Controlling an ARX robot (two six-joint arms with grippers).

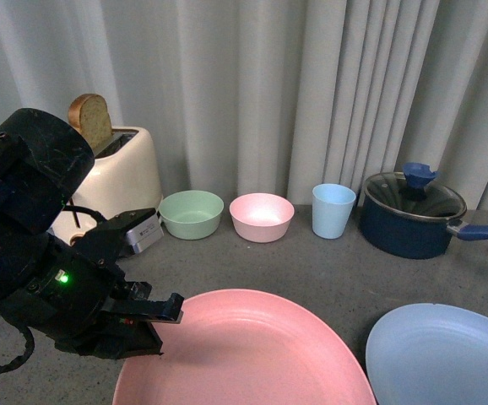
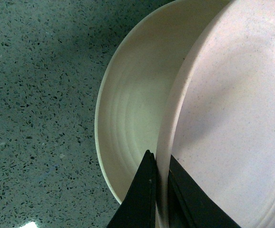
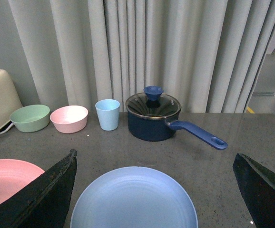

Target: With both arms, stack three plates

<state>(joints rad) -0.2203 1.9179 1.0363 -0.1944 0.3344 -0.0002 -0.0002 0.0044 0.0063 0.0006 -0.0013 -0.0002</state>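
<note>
Take the cup (image 1: 333, 210) as our marker on the counter (image 1: 328, 270). Just left of it sits the first bowl (image 1: 261, 217), then the second bowl (image 1: 192, 213), and far left the toaster (image 1: 117, 181), with a bread slice (image 1: 90, 120) standing in its slot. Right of the cup is the pot (image 1: 411, 218), lid (image 1: 413, 192) on top. In front of the cup and a little left lies the centre plate (image 1: 252, 354), left gripper (image 1: 164, 325) on its far-left rim, overlapping the bottom plate (image 2: 137, 109) beneath. Front-right of the cup is the side plate (image 1: 447, 354).
</note>
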